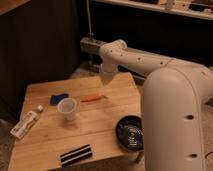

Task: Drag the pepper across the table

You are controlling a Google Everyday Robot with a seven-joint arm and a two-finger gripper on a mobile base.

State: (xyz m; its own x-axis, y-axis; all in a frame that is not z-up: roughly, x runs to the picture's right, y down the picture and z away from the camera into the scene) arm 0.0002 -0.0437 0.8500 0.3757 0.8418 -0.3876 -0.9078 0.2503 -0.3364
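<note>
1. Camera view: the white robot arm's gripper (106,78) hangs over the far side of the small light wooden plank-top table (102,125). It touches nothing, and I cannot tell whether it is apart or together.
2. The small slender orange-red pepper (92,98) lies flat on the table below the gripper. It sits a little nearer the camera and slightly to the picture's left, apart from the gripper and not held.
3. My judgement is that the step in hand is the approach, since no contact with the pepper has been made and the drag itself is still to do.
4. The next move probably calls for lowering onto or around the pepper, then pulling it along the wood without lifting it.
5. The pepper looks thin, low and light, with its length running roughly across the picture. It may roll or slip aside under a push. Its stem end is too small to make out.
6. Beyond the pepper from the gripper stand a translucent plastic cup (67,108) and a crumpled blue cloth-like piece (58,98). A drag that way would likely meet them.
</note>
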